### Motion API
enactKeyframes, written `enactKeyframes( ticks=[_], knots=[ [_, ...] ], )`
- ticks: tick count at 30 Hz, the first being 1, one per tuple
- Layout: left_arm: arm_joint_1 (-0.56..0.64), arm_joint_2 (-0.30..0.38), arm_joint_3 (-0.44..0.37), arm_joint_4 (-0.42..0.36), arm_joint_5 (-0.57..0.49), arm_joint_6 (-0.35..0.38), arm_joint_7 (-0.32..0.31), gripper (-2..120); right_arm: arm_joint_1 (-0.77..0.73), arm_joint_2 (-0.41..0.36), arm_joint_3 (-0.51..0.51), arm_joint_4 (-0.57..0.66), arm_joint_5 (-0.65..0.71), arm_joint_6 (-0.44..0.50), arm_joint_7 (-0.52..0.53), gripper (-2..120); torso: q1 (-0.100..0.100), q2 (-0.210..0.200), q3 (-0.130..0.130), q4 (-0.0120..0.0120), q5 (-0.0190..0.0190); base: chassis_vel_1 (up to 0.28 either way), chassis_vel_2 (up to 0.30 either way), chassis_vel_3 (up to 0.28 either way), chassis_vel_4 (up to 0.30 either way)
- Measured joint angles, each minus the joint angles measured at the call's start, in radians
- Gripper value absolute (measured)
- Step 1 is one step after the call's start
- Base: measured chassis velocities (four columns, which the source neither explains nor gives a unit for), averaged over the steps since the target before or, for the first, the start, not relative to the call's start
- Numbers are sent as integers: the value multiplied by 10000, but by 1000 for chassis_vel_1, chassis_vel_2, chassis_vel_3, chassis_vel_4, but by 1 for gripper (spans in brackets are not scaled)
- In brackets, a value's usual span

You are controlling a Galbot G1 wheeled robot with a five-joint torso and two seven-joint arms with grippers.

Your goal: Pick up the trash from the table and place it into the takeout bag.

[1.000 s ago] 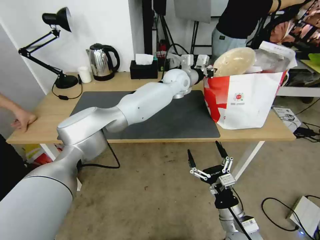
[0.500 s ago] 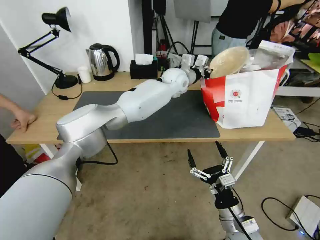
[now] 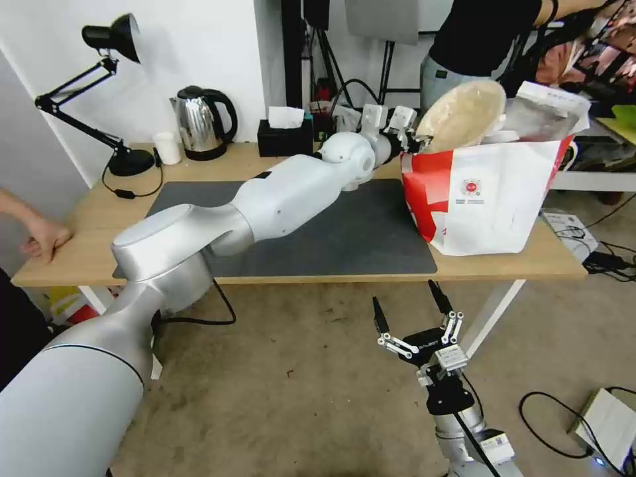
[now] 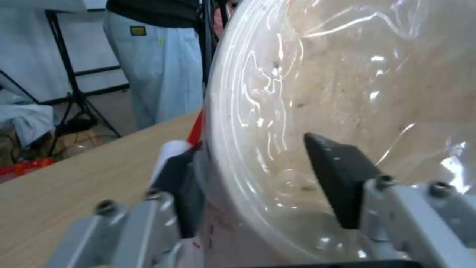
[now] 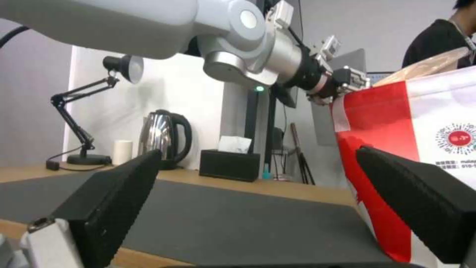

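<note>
My left arm reaches across the table (image 3: 86,232) and its dark mat (image 3: 344,245). The left gripper (image 3: 414,140) is opening at the rim of the beige paper bowl (image 3: 464,114). The bowl is tilted on edge at the open top of the white and red takeout bag (image 3: 490,199), on the table's right end. In the left wrist view the black fingers (image 4: 337,175) are opening on both sides of the bowl (image 4: 347,93) wall. The right gripper (image 3: 409,306) is held open in front of the table's front edge, higher than the table top, facing across the mat.
A steel kettle (image 3: 204,122), a black tissue box (image 3: 285,136), a white cup (image 3: 168,148) and a black desk lamp (image 3: 106,99) line the table's back. A person's hand (image 3: 43,238) rests on the left edge. Cables and a box lie on the floor at right.
The left gripper dipped slightly left with the bowl, then rose again; the bowl now stands a little higher at the bag's mouth. The bag's top shifted slightly. The right arm stayed still.
</note>
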Motion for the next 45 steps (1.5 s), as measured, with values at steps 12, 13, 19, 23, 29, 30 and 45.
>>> enactKeyframes(
  ticks=[12,13,19,23,29,30,45],
  knots=[
    [-184,10,77,-37,-66,-42,0,97,0,0,0,0,0,0,0,100,-1,0,-1,0,1,0,0,0,0],
    [-208,23,103,-39,-69,-56,0,99,1,0,0,0,0,0,0,100,-2,0,-1,1,0,0,0,0,0],
    [-275,67,176,-63,-66,-78,0,100,0,0,0,0,0,0,0,100,-2,2,-1,1,1,0,0,0,0],
    [-339,98,261,-99,-63,-89,25,100,0,0,0,-1,0,0,0,100,-2,2,-1,1,1,0,0,0,0],
    [-441,153,373,-174,10,-126,50,100,0,0,0,0,0,0,0,100,-2,2,-2,0,1,0,0,0,0],
    [-441,153,373,-174,10,-126,50,100,0,0,0,0,0,0,0,100,-2,2,-2,0,1,0,0,0,0],
    [-757,410,-237,-566,-5,-190,-31,100,0,0,0,0,0,0,0,100,-2,2,-1,1,0,0,0,0,0]
  ],
)
